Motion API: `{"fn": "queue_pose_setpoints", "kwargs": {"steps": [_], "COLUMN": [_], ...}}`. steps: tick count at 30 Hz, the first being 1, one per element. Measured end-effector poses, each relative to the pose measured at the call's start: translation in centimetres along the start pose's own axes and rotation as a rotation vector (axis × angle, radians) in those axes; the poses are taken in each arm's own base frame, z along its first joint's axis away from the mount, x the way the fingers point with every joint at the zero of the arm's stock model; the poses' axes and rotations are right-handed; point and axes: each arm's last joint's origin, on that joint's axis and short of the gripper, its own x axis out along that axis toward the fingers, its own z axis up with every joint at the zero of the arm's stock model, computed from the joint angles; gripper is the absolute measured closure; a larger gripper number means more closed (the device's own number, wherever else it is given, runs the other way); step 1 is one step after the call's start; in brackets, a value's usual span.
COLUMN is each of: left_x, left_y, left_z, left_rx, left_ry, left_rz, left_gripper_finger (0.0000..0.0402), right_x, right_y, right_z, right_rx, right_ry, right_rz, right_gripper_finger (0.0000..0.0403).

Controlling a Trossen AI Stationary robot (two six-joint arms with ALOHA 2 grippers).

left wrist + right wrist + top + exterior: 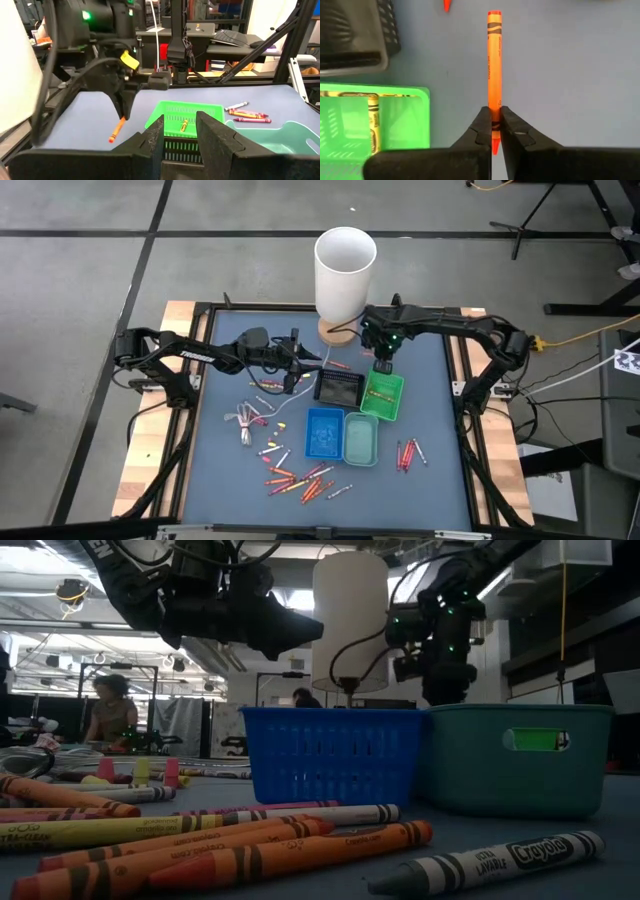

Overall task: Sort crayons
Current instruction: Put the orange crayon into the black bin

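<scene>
Right wrist view: the right hand, clamped shut on an orange crayon, hangs just beside the green tray, where a yellow crayon lies.

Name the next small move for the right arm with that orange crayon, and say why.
Probably carry it sideways over a tray and only then open. The right end effector is shut on the orange crayon, held above bare mat beside the green tray, not over it. That tray holds a yellow crayon, so whether orange belongs there is unclear. The left end effector waits open nearby.
</scene>
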Motion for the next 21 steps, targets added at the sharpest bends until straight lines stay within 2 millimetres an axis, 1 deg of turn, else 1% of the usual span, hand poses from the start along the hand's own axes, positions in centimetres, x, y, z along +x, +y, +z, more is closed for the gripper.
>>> {"fn": "queue_pose_setpoints", "kwargs": {"steps": [4, 6, 16, 21], "left_x": [0.0, 0.0, 0.0, 0.0], "left_y": [0.0, 0.0, 0.0, 0.0], "left_z": [0.0, 0.0, 0.0, 0.0], "left_rx": [0.000, 0.001, 0.000, 0.000], "left_ry": [0.000, 0.000, 0.000, 0.001], "left_rz": [0.000, 0.000, 0.000, 0.000], "left_gripper_finger": [0.0303, 0.0303, 0.0303, 0.0303], "right_x": [-0.6, -0.6, -0.4, -0.5], "right_y": [0.4, 1.2, 7.1, 9.3], "right_z": [0.8, 1.2, 2.8, 3.5], "right_rx": [-0.011, -0.025, -0.201, -0.272], "right_ry": [-0.048, -0.071, -0.140, -0.206], "right_rz": [0.027, 0.040, 0.081, 0.089], "right_gripper_finger": [0.0391, 0.0390, 0.0389, 0.0389]}}
